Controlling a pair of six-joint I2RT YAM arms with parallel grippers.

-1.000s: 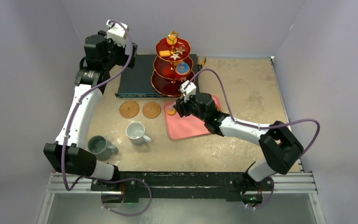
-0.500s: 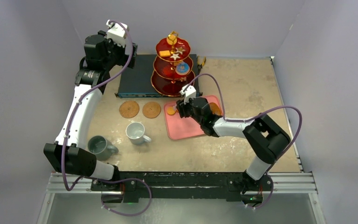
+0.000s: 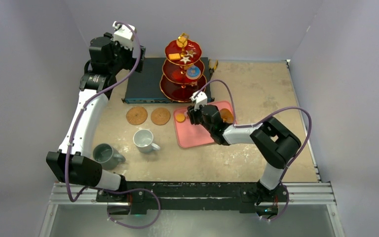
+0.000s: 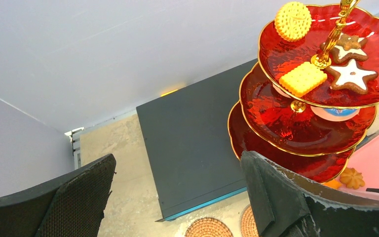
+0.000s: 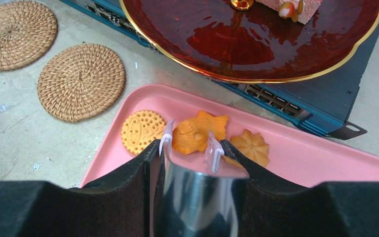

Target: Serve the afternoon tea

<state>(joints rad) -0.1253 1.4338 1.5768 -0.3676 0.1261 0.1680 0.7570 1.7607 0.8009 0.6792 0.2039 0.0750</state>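
Note:
The red three-tier stand point(image 3: 182, 69) stands on the dark box with pastries on its tiers, among them a star biscuit point(image 4: 351, 75) and a square one point(image 4: 303, 78). My right gripper point(image 5: 191, 153) is shut on silver tongs point(image 5: 197, 192). The tongs' white tips straddle an orange fish-shaped pastry point(image 5: 200, 132) lying on the pink tray point(image 5: 325, 168). A round biscuit point(image 5: 143, 131) and a flower biscuit point(image 5: 250, 146) lie beside it. My left gripper point(image 4: 177, 163) hangs open, high at the back left. White mug point(image 3: 143, 139), grey mug point(image 3: 106, 154) and two cork coasters point(image 3: 136, 115) sit on the table.
The flat dark blue-grey box point(image 3: 145, 81) lies under the stand at the back. The second coaster point(image 3: 160, 116) lies just left of the tray. The stand's bottom tier point(image 5: 227, 44) overhangs close above the tray's far edge.
The right arm's elbow has folded in toward the left while its gripper stayed over the tray's far left corner. The left arm has not moved.

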